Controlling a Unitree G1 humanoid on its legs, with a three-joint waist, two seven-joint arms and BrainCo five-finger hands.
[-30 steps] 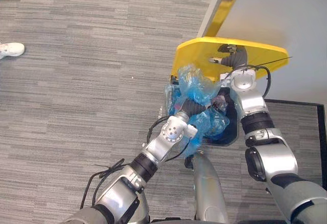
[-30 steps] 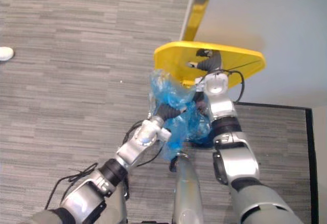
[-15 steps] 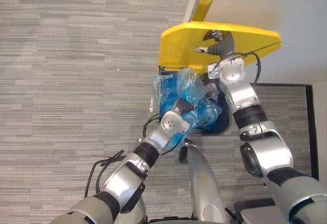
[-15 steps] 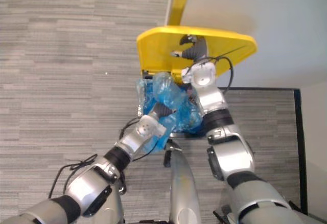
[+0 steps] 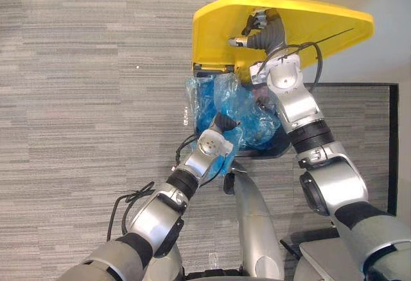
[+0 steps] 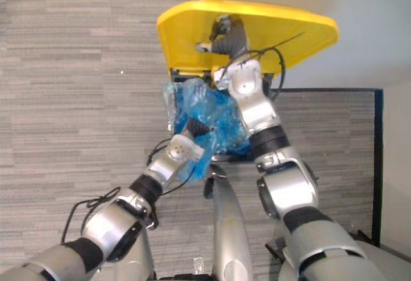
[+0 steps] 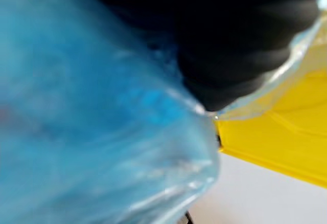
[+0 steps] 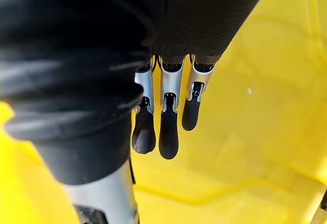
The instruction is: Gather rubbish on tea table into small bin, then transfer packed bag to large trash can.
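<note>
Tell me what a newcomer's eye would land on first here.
The bright yellow lid at the top stands out first, held up by the right hand with straight fingers against it. Just below, a crumpled blue bag sits over the mouth of the dark trash can, the left hand buried in its plastic.

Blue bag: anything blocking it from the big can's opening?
Nothing visible. The right hand props the yellow lid up with straight fingers, and the blue bag, with the left hand buried in it, sits over the large trash can.
</note>
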